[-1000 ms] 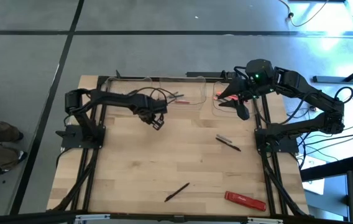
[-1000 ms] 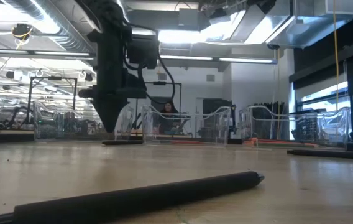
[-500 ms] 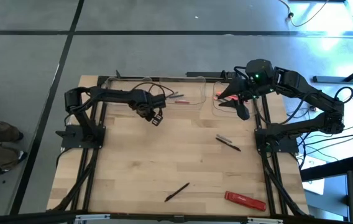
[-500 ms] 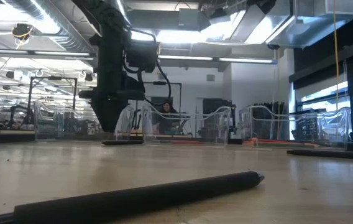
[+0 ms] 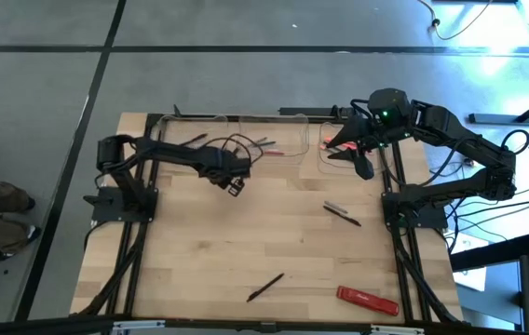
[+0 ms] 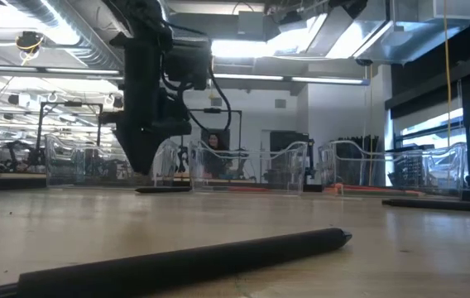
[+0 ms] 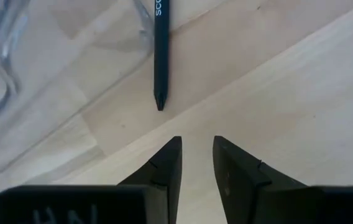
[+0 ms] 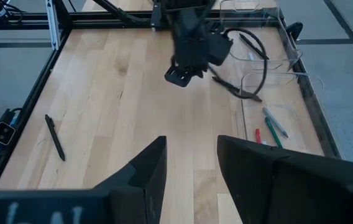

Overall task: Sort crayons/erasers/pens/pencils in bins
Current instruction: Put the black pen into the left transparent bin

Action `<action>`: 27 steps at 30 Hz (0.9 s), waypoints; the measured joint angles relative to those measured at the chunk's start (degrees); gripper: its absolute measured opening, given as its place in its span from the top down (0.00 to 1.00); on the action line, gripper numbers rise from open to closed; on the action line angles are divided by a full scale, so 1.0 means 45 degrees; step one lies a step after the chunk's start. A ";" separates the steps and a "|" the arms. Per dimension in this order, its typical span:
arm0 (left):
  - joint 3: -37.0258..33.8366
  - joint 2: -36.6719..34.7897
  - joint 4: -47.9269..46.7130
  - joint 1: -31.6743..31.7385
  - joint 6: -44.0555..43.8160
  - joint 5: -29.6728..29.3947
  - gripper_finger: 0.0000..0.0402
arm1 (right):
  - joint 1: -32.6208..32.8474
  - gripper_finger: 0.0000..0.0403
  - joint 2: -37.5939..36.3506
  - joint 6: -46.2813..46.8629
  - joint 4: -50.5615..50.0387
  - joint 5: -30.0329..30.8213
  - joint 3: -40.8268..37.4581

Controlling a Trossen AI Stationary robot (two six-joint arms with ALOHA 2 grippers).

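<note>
Fingers of our left gripper [image 7: 196,160] stand parted, empty, above bare bench [image 5: 274,237] beside the bins [image 5: 278,138]; right gripper [image 8: 191,163] open too. Black pen [image 7: 160,53] lies just ahead, slim, printed white.

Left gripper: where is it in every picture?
High view: left gripper left of centre, beside the bins.
Low view: left gripper hangs on the left, before the bins.
Left wrist view: left gripper bottom middle, fingers apart.
Right wrist view: left gripper top middle.
Shared landmark: the clear bins.

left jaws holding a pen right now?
No. In the left wrist view the left gripper has nothing between its jaws, and the pen lies beyond them on the bench.
</note>
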 joint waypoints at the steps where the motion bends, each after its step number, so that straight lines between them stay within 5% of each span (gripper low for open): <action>1: -0.0133 -0.0005 0.0129 -0.0166 -0.0370 -0.0258 0.79 | 0.0000 0.64 0.0000 0.0000 0.0000 0.0000 0.0000; 11: -0.1382 -0.0010 0.1756 -0.0062 -0.1291 -0.1751 0.79 | 0.0000 0.64 0.0000 0.0000 0.0025 0.0000 0.0000; 27: -0.1387 -0.0010 0.2466 0.0826 -0.0269 -0.0991 0.79 | 0.0004 0.64 0.0000 0.0063 0.0155 0.0000 0.0000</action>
